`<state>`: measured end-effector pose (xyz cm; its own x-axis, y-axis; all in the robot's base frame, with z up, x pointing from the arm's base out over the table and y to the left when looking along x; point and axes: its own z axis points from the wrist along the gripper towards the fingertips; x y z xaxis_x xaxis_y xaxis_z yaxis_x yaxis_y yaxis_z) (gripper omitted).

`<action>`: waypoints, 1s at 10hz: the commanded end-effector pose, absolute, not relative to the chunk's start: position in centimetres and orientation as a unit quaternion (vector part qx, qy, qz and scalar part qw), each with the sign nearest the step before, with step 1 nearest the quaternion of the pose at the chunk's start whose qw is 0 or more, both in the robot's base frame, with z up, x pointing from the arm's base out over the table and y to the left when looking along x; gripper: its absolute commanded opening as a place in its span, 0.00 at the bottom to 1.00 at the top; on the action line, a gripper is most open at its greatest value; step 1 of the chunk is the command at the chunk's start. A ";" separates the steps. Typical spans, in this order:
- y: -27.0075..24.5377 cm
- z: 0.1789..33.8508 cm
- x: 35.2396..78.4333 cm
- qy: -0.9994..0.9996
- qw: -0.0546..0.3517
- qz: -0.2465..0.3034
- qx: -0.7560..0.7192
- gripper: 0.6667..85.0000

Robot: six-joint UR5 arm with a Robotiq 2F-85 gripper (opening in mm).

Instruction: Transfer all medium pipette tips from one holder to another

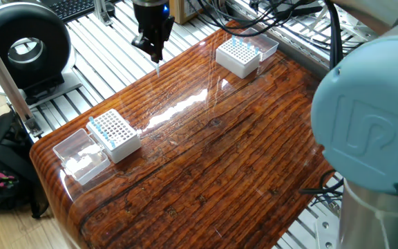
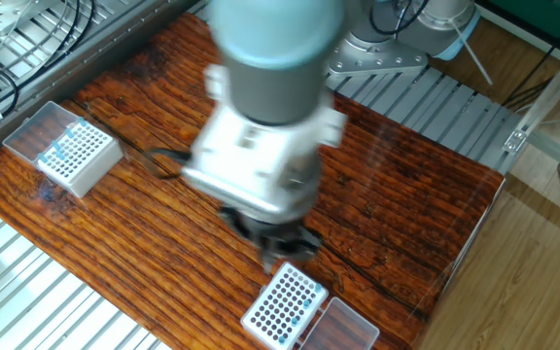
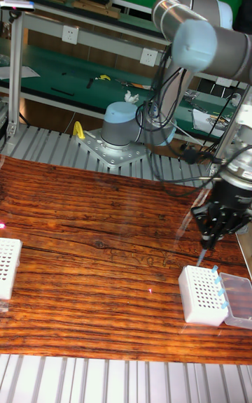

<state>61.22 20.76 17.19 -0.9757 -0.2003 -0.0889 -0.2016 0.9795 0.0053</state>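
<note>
My gripper (image 3: 208,238) is shut on a medium pipette tip (image 3: 200,257) that hangs point down just above the back edge of a white holder (image 3: 203,296). That holder carries a few blue-topped tips along its right edge. In the other fixed view the blurred gripper (image 2: 282,248) hovers just behind the same holder (image 2: 282,306). The second holder (image 2: 73,157), with several blue tips, sits at the far left. In one fixed view the gripper (image 1: 154,50) hangs high with the thin tip (image 1: 157,66) below it, between the fuller holder (image 1: 238,59) and the other one (image 1: 116,135).
A clear lid (image 1: 81,155) lies beside the near holder and another clear lid (image 1: 264,43) beside the far one. A black round device (image 1: 23,48) stands off the table's left. The arm's base (image 3: 122,133) is mounted behind the wooden table (image 1: 240,159).
</note>
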 end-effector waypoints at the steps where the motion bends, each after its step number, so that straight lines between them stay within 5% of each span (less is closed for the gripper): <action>1: 23.7 15.4 59.3 0.996 0.051 0.007 -0.075 0.01; 10: 24.3 12.4 59.3 0.996 0.050 0.005 -0.080 0.01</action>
